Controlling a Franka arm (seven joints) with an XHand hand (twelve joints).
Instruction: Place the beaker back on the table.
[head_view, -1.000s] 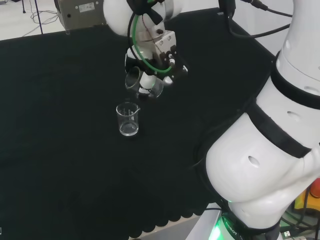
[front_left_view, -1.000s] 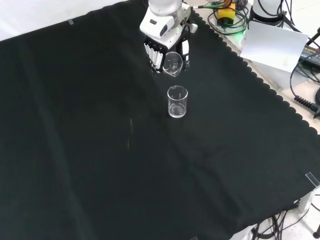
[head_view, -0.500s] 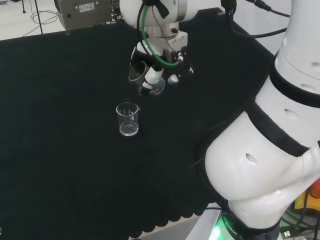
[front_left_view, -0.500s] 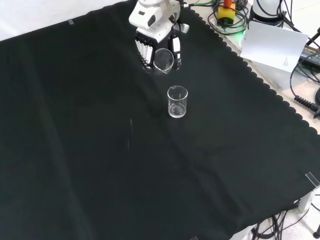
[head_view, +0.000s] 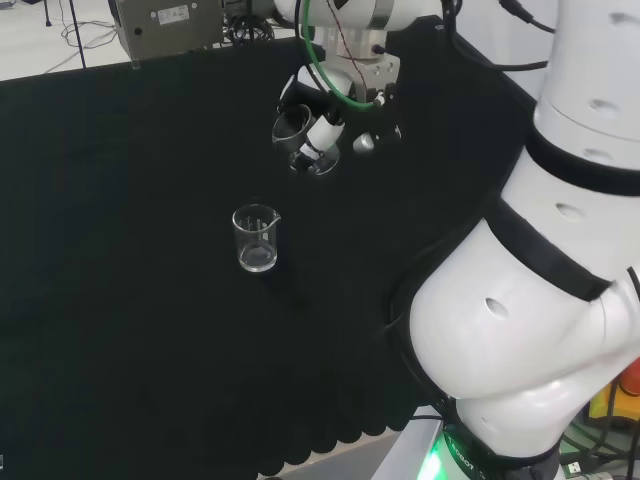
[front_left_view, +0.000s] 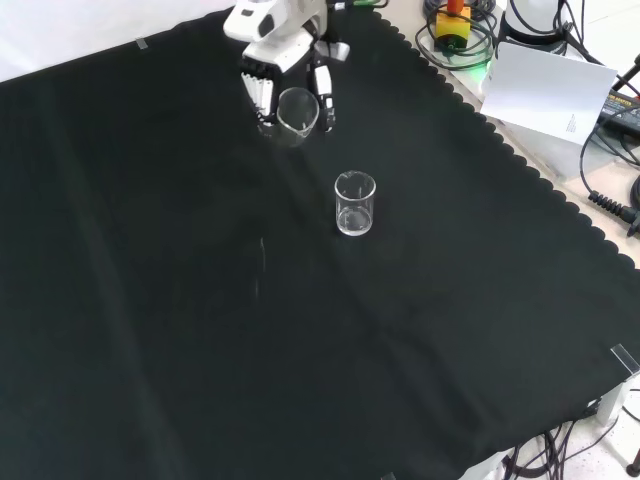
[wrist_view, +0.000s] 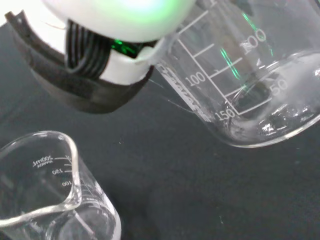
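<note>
The hand (head_view: 338, 112) (front_left_view: 272, 55) is curled round a clear glass beaker (head_view: 301, 142) (front_left_view: 296, 112) and holds it tilted, above the black cloth. Up close in the wrist view, the held beaker (wrist_view: 240, 85) shows printed measuring marks and lies against the hand (wrist_view: 110, 55). A second clear beaker (head_view: 256, 239) (front_left_view: 355, 204) (wrist_view: 45, 195) stands upright on the cloth. It is apart from the hand, nearer the camera and to the left in the head view, lower and to the right in the front view.
The bench is covered by the black cloth (front_left_view: 200, 330), with a scalloped edge on the front view's right. A grey box (head_view: 165, 20) stands behind the cloth's far edge in the head view. Cables and a white sheet (front_left_view: 550, 90) lie off the cloth at the front view's upper right.
The hand has carried the tilted beaker away from the standing beaker: up and to the right in the head view, up and to the left in the front view. The standing beaker has stayed put.
</note>
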